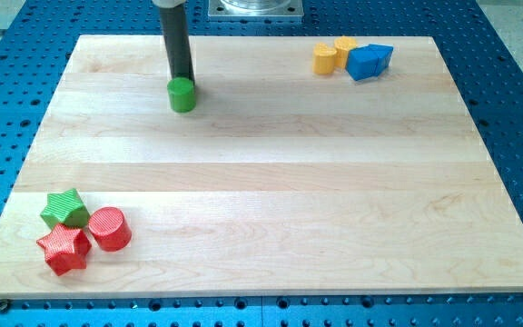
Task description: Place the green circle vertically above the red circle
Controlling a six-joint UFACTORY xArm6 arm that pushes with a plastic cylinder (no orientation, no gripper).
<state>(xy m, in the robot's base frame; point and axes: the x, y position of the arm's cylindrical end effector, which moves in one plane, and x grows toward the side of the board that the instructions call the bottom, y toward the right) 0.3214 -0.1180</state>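
- Board [271, 173]: pale wood, lying flat on a blue perforated bench [516, 109]; a grey metal mount [255, 8] sits at the view's top edge. Most of the wood is bare, with the blocks gathered in two corners.
- Rod: dark, upright, coming down from the view's top. No claw on this arm, so there is nothing to open or close. The tip [182, 79] is touching the top-side edge of the green circle [182, 94], which suggests a push toward the view's bottom or left.
- Blue blocks [369, 61] and yellow blocks [331, 54]: bunched at the view's top right, well apart from the work.
- Red circle [110, 228]: bottom left, just beside the red star [64, 250] and green star [64, 209].
- Green circle: top left, well above the red circle and clearly to its right; not yet aligned, needing a clear leftward push.
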